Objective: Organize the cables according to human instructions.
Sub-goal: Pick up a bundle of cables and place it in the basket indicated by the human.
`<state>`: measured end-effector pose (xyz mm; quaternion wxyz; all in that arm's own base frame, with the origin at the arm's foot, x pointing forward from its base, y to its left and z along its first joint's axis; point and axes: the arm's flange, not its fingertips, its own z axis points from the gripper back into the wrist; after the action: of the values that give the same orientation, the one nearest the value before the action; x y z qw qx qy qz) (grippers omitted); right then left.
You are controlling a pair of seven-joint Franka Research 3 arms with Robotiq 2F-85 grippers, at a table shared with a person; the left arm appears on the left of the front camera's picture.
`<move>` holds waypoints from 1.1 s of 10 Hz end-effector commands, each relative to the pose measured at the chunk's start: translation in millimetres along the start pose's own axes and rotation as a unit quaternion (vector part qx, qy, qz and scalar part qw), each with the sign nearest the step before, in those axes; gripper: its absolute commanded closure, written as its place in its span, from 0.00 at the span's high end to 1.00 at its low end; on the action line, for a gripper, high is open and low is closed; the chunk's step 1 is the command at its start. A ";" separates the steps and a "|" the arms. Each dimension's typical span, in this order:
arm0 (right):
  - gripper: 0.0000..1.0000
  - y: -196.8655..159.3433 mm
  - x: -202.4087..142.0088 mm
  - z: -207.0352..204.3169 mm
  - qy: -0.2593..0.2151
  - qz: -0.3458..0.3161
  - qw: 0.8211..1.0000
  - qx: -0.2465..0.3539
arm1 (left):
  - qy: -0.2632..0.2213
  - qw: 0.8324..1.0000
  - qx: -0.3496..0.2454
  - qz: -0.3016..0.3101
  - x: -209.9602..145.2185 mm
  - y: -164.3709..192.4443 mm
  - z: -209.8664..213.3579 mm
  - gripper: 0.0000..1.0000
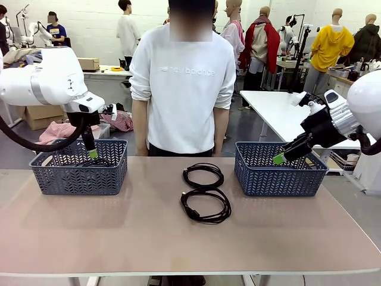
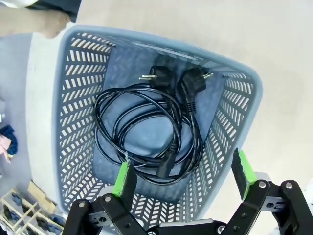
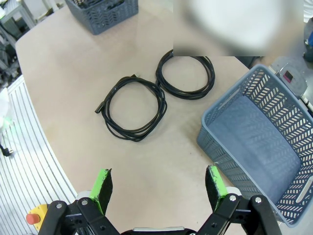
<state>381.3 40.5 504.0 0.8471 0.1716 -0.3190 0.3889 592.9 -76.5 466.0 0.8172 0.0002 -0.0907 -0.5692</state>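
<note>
Two coiled black cables lie mid-table, one (image 1: 203, 176) behind the other (image 1: 206, 205); the right wrist view shows them as a far coil (image 3: 186, 73) and a near coil (image 3: 134, 110). Coiled black cable (image 2: 142, 132) with two plugs at its far side lies inside the left grey basket (image 1: 77, 176) (image 2: 73, 107). My left gripper (image 1: 92, 154) (image 2: 184, 174) hangs open just above that basket, nothing between its fingers. Short of the near edge of the bare right basket (image 1: 280, 176) (image 3: 259, 142), my right gripper (image 1: 278, 158) (image 3: 159, 186) stands open and holds nothing.
A person in a white sweatshirt (image 1: 181, 89) stands at the far table edge between the baskets, arms down. The tabletop (image 1: 119, 232) is bare in front of the coils. Another table stands behind on the right.
</note>
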 end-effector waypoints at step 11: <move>1.00 -2.9 -1.9 -1.4 -0.011 0.009 1.000 0.008 | -0.164 0.986 -0.041 -0.001 13.1 -112.8 47.4 1.00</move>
<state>381.4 40.5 503.8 0.8472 0.1716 -0.3187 0.3889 500.1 -126.7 511.1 0.7988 -0.1112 -0.1881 -0.5606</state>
